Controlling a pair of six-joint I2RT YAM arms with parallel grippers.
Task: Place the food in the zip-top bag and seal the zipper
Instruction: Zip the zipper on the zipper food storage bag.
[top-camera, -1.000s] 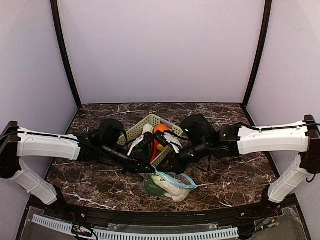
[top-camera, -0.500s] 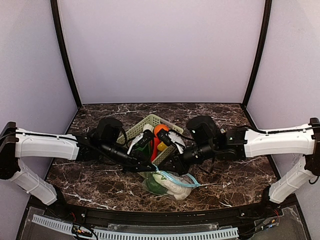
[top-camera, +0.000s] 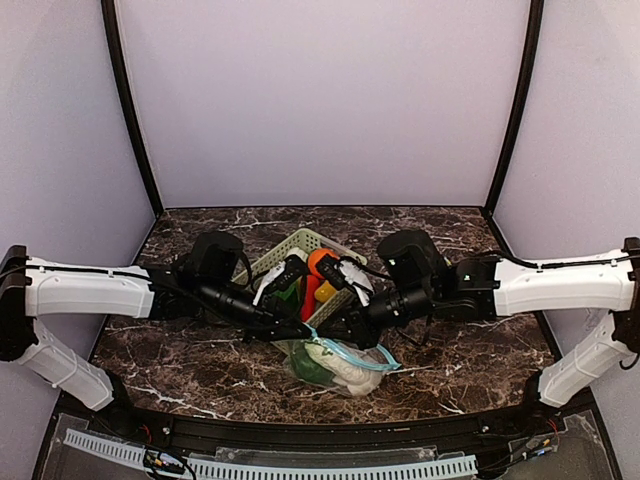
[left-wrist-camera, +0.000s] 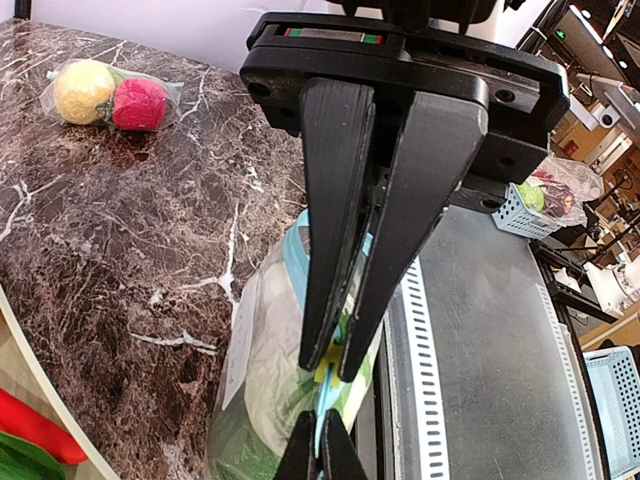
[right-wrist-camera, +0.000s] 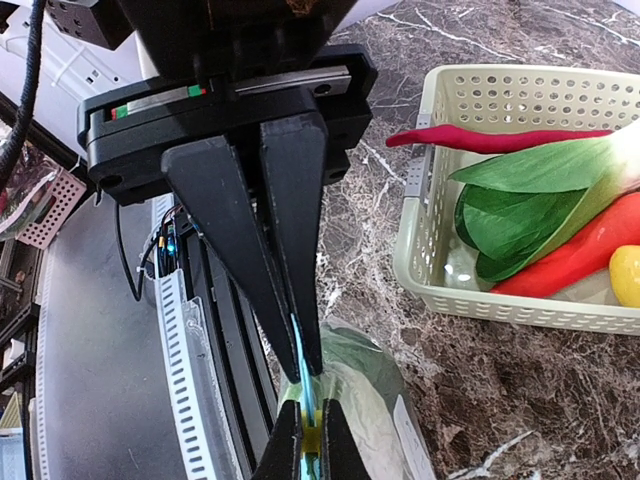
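Observation:
The zip-top bag (top-camera: 335, 368) lies at the near middle of the table, holding a white radish (top-camera: 348, 378) and leafy greens (top-camera: 308, 370). Its blue zipper strip (left-wrist-camera: 300, 240) is pulled up between both grippers. My left gripper (left-wrist-camera: 335, 365) is shut on the yellow slider (left-wrist-camera: 327, 372). My right gripper (right-wrist-camera: 305, 368) is shut on the blue strip just beside it, tips almost meeting the left fingertips (right-wrist-camera: 285, 445). More food lies in the basket (right-wrist-camera: 430, 270): a red chilli (right-wrist-camera: 500, 138), greens (right-wrist-camera: 520, 200), an orange (top-camera: 320, 260).
The pale green lattice basket (top-camera: 278, 258) stands right behind the bag, under both wrists. A second small bag with a yellow and a red fruit (left-wrist-camera: 105, 95) lies farther off on the marble. The table's metal front rail (left-wrist-camera: 470, 340) runs close along the bag.
The right arm has moved a little to the right and both wrists have shifted slightly over the basket. Both grippers stay pinched on the bag's zipper.

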